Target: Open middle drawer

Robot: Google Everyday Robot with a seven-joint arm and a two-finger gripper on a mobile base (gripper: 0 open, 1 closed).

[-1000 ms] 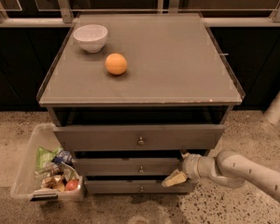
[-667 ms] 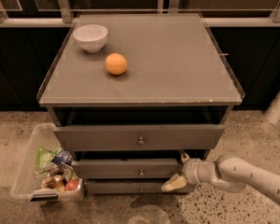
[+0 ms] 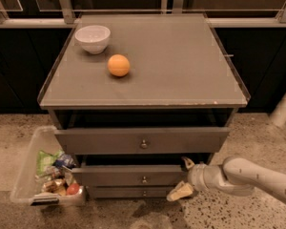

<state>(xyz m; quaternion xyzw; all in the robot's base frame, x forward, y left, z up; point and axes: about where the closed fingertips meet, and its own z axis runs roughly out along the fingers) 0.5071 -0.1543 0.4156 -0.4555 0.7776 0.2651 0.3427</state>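
While seemingly at drawer (image 3: 119, 175), gripper (image 3: 183, 178) splayed

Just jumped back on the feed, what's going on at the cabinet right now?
The robot's arm reaches in low from the right, with its tool at the right end of the middle drawer. The tool's fingers are spread, seemingly one above and one below that drawer front's edge, away from the knob. The drawer is already partly pulled out. On the cabinet sit a white bowl and an orange. A bin of packets stands on the floor at the left.
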